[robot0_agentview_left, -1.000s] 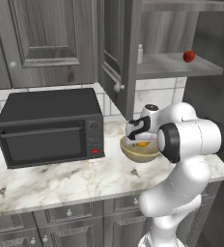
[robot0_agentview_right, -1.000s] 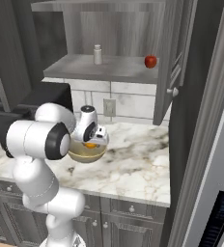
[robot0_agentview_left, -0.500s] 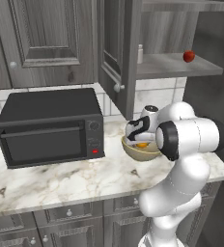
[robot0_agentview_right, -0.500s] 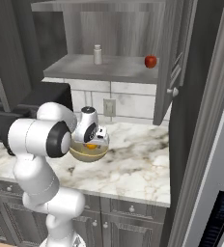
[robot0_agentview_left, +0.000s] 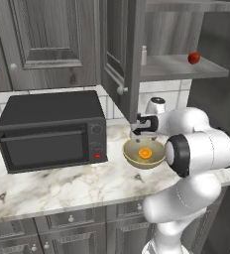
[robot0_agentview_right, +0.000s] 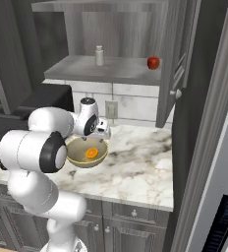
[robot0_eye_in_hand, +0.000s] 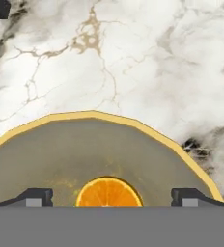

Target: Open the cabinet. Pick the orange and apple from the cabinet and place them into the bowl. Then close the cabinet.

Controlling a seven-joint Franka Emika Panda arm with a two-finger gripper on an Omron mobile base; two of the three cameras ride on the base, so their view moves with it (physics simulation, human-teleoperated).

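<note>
Gripper (robot0_eye_in_hand: 109,195) spread wide, empty, hovering just above the bowl (robot0_agentview_left: 135,159) on the marble counter (robot0_agentview_left: 62,183). Orange (robot0_agentview_left: 145,153) lying in the bowl, between the fingertips (robot0_eye_in_hand: 36,197) in hand view. Apple (robot0_agentview_left: 194,58) on the shelf of the open cabinet (robot0_agentview_left: 118,59), near a small white bottle (robot0_agentview_right: 99,55). No legible writing anywhere.

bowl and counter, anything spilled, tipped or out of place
Nothing stands out. The bowl sits upright on the marble counter with the orange inside it, and nothing is spilled around it. The apple rests on the cabinet shelf.
</note>
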